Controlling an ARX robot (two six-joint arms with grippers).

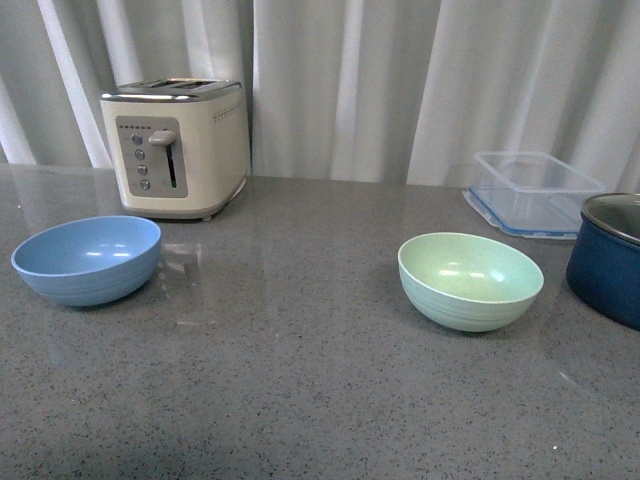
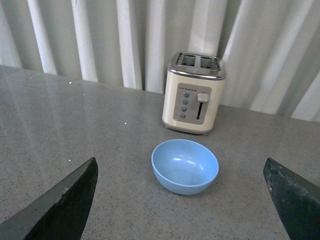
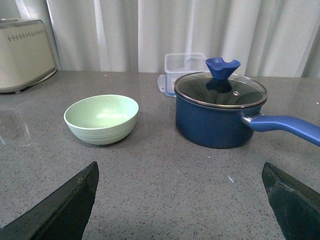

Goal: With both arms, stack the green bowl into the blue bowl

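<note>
On my front feed the green bowl [image 1: 470, 280] sits at 4 o'clock on the counter [image 1: 300, 400], with the blue bowl [image 1: 87, 258] well apart at 9 o'clock. Neither arm shows there. The wrist feeds show both spread wide and empty. The green bowl lies ahead of the right gripper [image 3: 180, 164], about 11 o'clock, so that arm is nearer. The blue bowl sits dead ahead of the left gripper [image 2: 180, 161]. A navy pot [image 3: 215, 117] stands near the green bowl's 3 o'clock side.

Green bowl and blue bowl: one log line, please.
stack: not started | green bowl: on counter, empty, apart from blue bowl | left gripper: open, facing blue bowl | right gripper: open, facing green bowl
</note>
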